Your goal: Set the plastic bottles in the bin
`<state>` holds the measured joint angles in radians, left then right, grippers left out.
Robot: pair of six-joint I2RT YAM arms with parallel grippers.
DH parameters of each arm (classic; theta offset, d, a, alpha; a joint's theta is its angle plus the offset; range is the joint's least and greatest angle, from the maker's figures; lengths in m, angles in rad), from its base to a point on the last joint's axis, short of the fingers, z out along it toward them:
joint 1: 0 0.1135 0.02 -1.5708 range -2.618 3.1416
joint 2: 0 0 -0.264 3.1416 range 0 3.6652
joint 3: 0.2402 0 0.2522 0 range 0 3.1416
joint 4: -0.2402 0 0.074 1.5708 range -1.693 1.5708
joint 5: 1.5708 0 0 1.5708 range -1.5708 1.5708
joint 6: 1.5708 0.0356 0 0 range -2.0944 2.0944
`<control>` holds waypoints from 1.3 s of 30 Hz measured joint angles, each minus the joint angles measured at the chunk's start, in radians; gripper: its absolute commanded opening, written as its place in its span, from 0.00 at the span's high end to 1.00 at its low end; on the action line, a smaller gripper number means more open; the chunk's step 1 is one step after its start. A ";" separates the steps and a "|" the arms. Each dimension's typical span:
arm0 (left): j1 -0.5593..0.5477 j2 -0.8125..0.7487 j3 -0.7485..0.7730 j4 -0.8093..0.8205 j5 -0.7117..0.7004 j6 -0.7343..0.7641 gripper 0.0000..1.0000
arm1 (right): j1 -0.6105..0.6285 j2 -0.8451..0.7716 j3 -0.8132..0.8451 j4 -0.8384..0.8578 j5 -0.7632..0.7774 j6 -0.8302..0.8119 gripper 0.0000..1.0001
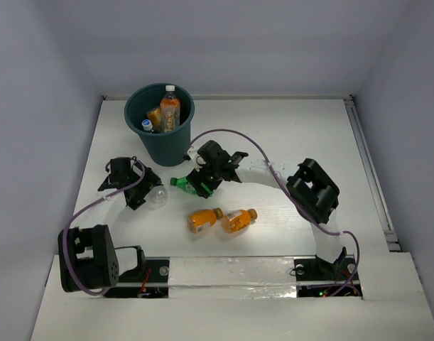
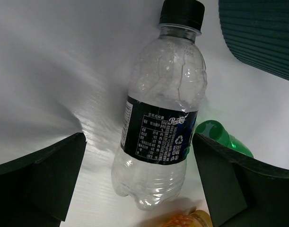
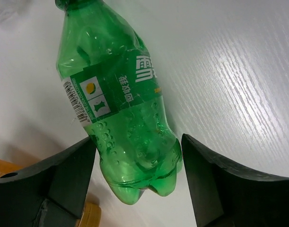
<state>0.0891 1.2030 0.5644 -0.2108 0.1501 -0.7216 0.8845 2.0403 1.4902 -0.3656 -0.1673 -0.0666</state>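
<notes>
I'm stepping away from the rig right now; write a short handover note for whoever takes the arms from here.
Left gripper: open, straddling the clear bottle lying on the table.
Right gripper: open around the base of the green bottle, not closed.
Done: at least three bottles stand in the bin, including an upright orange bottle.
Left: the clear and green ones, plus two orange bottles lying near the front.

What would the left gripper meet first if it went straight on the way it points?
Most likely the clear Pepsi bottle, lying on the table between the open left gripper's fingers; the bin lies beyond, off to one side.
</notes>
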 measured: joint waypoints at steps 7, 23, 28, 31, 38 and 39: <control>0.000 0.035 0.000 0.043 0.005 0.010 0.17 | 0.000 -0.017 -0.019 0.005 0.014 0.003 0.38; 0.011 0.086 0.000 0.112 0.010 0.026 0.64 | 0.040 -0.561 -0.148 -0.102 0.025 0.050 0.41; 0.011 0.083 0.000 0.111 0.014 0.030 0.69 | 0.048 -0.586 0.011 -0.114 -0.012 0.106 0.42; 0.011 0.046 -0.002 0.090 0.019 0.035 0.70 | 0.048 -0.465 0.236 -0.100 -0.004 0.136 0.42; 0.011 -0.216 0.001 -0.012 0.045 0.048 0.70 | 0.038 -0.067 0.803 -0.065 0.115 0.240 0.41; 0.011 -0.251 0.008 -0.035 0.047 0.050 0.71 | 0.032 -0.008 0.830 -0.058 0.125 0.253 0.41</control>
<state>0.1001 0.9520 0.5720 -0.2459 0.1970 -0.6712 0.9169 2.0327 2.3207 -0.4232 -0.0422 0.1860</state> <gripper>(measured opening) 0.494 0.687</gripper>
